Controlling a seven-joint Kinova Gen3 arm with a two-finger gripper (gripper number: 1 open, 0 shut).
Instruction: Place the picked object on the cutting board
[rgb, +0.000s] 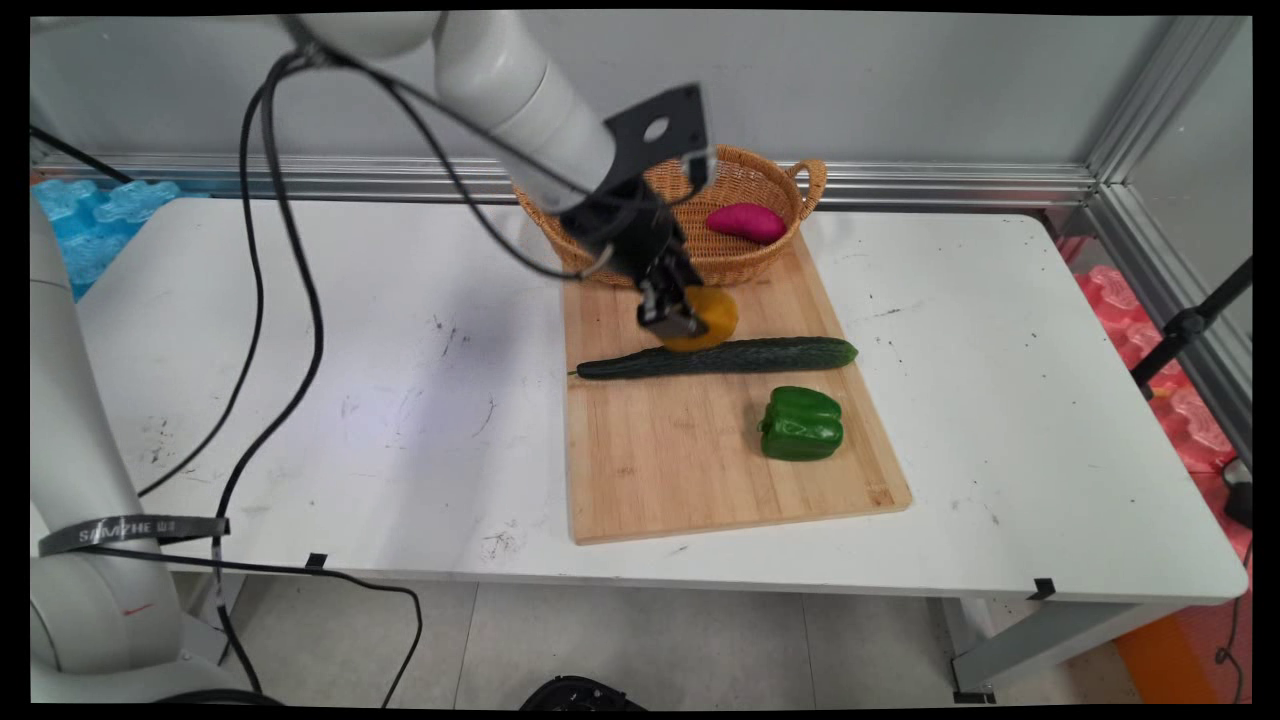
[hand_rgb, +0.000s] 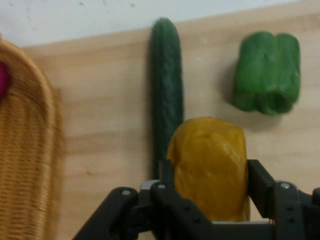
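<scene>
White arm reaches in from upper left, wrist angled down, black two-finger gripper (rgb: 690, 315) with fingers (hand_rgb: 257, 180) clamped on either side of a yellow-orange rounded vegetable (hand_rgb: 210, 167).

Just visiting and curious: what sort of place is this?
Probably a robot test bench: a white table walled by aluminium framing, with a bamboo cutting board of vegetables laid out.

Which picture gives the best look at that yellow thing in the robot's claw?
The hand view: the yellow fruit fills the foreground, clamped between the gripper fingers. In the main view it is small, half hidden behind the gripper, near the cucumber.
</scene>
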